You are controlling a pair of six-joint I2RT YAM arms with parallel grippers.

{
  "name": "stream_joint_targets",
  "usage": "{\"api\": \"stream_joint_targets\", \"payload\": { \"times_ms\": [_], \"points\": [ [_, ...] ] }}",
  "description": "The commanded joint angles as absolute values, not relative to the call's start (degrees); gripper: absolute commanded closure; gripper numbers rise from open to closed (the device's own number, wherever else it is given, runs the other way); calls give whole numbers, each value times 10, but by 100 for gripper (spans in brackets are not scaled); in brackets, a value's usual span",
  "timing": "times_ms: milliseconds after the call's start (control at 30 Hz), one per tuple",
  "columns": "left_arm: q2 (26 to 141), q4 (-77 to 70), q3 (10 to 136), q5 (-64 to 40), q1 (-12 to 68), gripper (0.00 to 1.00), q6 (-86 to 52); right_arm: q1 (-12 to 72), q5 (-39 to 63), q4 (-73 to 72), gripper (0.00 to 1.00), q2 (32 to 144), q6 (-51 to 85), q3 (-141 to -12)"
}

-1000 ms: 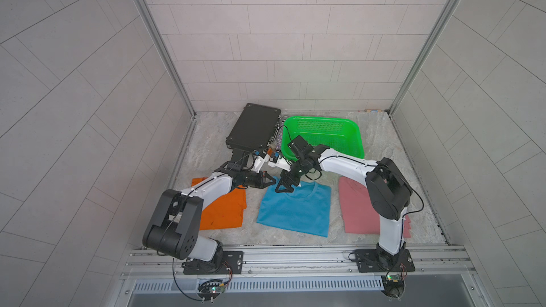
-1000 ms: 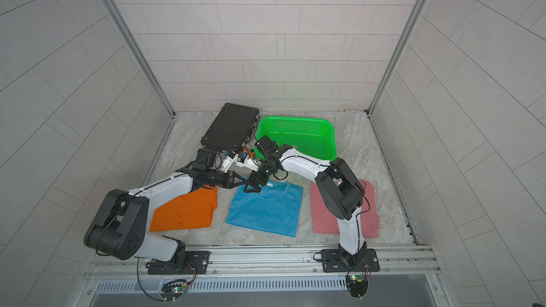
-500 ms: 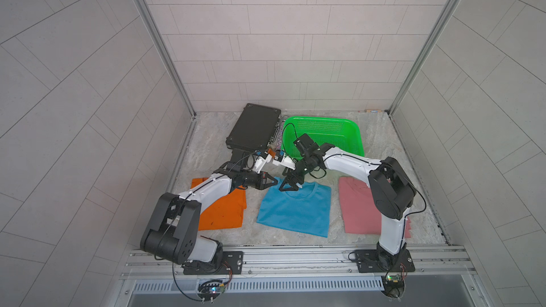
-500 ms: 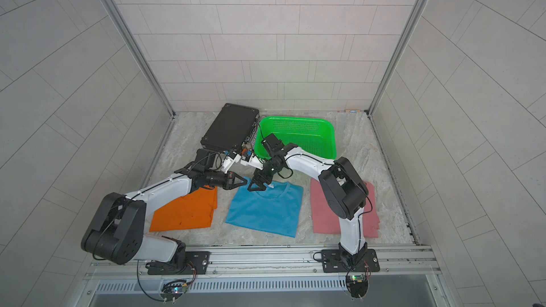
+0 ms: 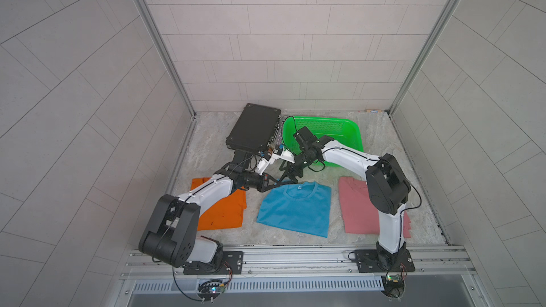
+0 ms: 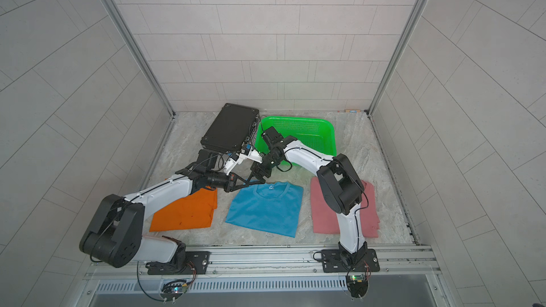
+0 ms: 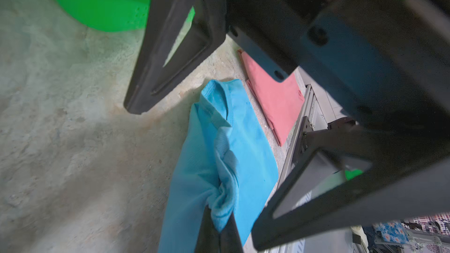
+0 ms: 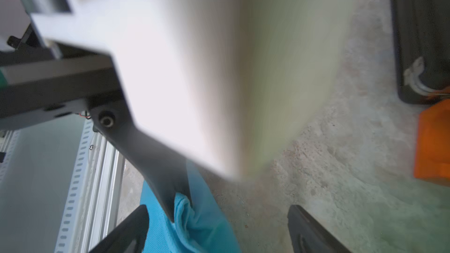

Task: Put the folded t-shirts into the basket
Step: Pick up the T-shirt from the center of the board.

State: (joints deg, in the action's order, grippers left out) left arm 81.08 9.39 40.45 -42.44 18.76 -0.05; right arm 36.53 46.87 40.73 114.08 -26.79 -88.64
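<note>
Since 1 second earlier, the right jaws had drawn back slightly toward the basket (image 5: 354, 131). They stood wide apart just above the collar of the blue shirt (image 5: 295, 211). The left jaws were clamped on a bunched fold at that collar edge, clearest in the left wrist view. All 3 shirts lay on the surface (image 5: 206, 149), nearer than the basket: orange shirt (image 5: 224, 214) left, blue middle, pink shirt (image 5: 354, 205) right.

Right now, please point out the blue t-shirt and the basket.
blue t-shirt (image 5: 295, 209): in a top view, middle of the cloth.
basket (image 5: 328, 126): in a top view, perforated far wall.
</note>
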Motion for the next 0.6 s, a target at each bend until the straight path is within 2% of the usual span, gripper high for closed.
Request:
{"api": "stream_joint_targets", "payload": {
  "times_ms": [0,567],
  "points": [
    [800,95,414,-435,193,100,22,371,507,469,10,1156,-303,-892],
    [803,112,429,-435,194,100,34,355,535,394,9,1112,-314,-806]
  ]
}}
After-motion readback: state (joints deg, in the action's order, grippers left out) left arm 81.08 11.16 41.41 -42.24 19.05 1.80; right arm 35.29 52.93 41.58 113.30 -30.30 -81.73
